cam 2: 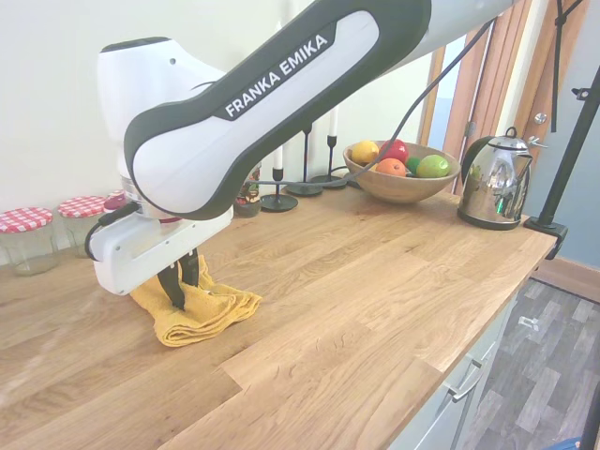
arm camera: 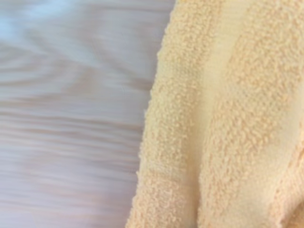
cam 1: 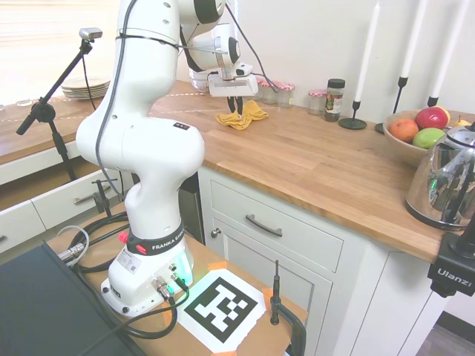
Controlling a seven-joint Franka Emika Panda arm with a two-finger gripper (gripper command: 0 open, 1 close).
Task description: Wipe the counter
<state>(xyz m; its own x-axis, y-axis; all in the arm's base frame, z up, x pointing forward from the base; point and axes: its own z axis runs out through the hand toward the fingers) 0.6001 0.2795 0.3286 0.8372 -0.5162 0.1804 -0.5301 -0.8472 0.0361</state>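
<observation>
A: Why's the yellow cloth [cam 2: 197, 313] bunched under the gripper [cam 2: 179, 286]?

B: Fingers pinch a fold from above, rest of the cloth crumpled on the counter [cam 2: 375, 281], prob. so it drags as a wipe pad. Wrist cam: terry weave [arm camera: 223, 118] w/ blurred wood beside it.

A: Surface, room?

B: Brown butcher-block over white cabinets [cam 1: 282, 245]. Kitchen: checked-lid jars [cam 2: 23, 236] along the wall, fruit bowl [cam 2: 401, 183], kettle [cam 2: 492, 178] right beside it at the far end.

The wrist view blurs the table [arm camera: 71, 118] and cuts off the yellow cloth [arm camera: 223, 123] at three edges. In the first exterior view, the kettle [cam 1: 447, 182] and fruit bowl [cam 1: 404, 148] run past the right edge.
</observation>
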